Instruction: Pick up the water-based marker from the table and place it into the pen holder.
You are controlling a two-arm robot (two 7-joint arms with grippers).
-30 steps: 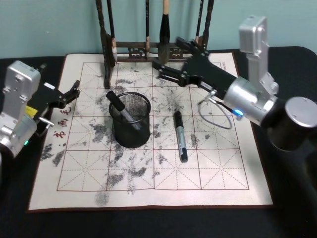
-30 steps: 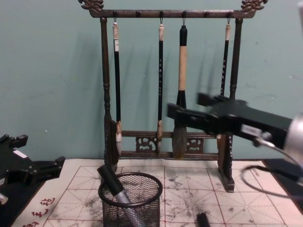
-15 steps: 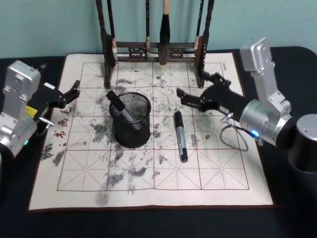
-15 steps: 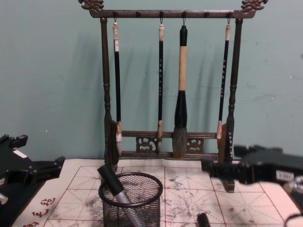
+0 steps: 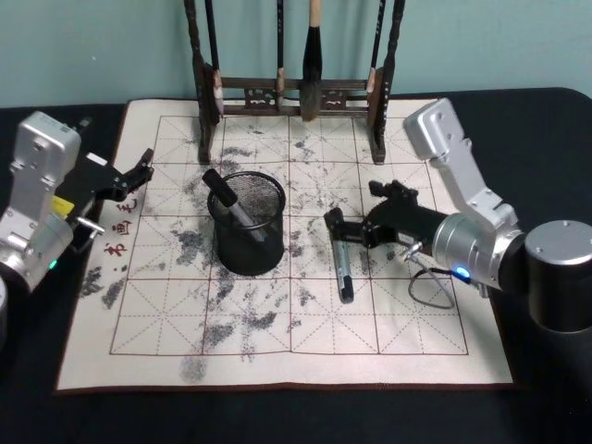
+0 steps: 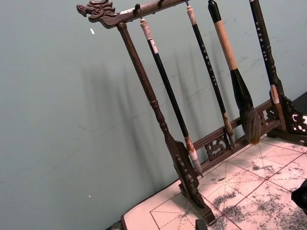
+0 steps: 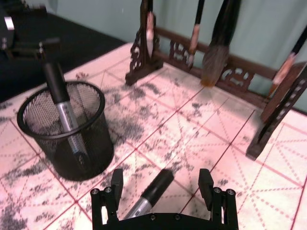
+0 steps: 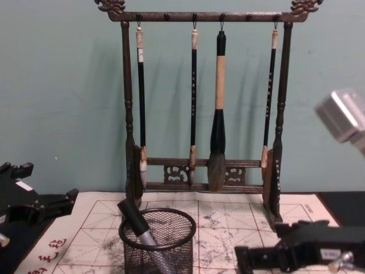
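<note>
One black bench carries the stained mat. The left tool idles at the mat's left edge, fingers parted. The right tool sits low and wide, straddling the cap end of the marker, which lies flat just right of the holder. I'd say drop squarely and close evenly, or the barrel rolls.

We saw a tall dark wooden brush rack, four calligraphy brushes hanging from its top bar, a teal wall behind.
</note>
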